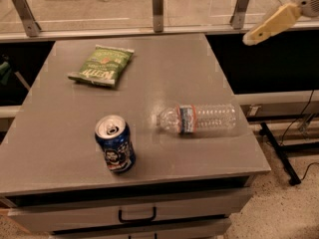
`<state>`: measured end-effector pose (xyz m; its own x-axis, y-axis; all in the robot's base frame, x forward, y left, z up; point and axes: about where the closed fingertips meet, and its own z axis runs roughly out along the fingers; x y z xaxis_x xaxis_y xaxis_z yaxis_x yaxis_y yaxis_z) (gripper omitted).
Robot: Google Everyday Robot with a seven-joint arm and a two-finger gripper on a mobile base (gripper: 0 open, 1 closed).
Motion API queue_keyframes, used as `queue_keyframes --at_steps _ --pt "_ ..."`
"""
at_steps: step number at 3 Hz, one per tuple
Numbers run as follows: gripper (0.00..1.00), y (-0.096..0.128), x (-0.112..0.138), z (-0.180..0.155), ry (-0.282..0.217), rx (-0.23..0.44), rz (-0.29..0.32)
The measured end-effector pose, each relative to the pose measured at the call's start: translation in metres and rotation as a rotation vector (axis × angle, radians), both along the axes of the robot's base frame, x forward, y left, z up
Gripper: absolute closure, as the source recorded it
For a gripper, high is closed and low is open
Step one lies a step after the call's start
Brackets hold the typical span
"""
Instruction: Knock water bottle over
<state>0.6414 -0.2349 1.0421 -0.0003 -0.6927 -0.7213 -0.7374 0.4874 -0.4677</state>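
Note:
The water bottle (198,118), clear ribbed plastic with a white, blue and red label band, lies on its side on the grey table (149,78), cap end pointing left. The gripper (259,33) is at the top right of the camera view, raised above and beyond the table's right edge, well apart from the bottle. One cream-coloured finger (271,24) shows, pointing down-left; nothing is held in it.
A blue soda can (115,143) stands upright near the table's front, left of the bottle. A green chip bag (101,64) lies at the back left. A railing with metal posts (158,4) runs behind the table. A drawer handle (137,216) is below the front edge.

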Motion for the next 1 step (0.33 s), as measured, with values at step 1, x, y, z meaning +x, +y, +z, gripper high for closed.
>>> queue_keyframes --at_steps 1 --pt "0.00 -0.0226 0.0023 -0.0058 -0.002 -0.073 -0.050"
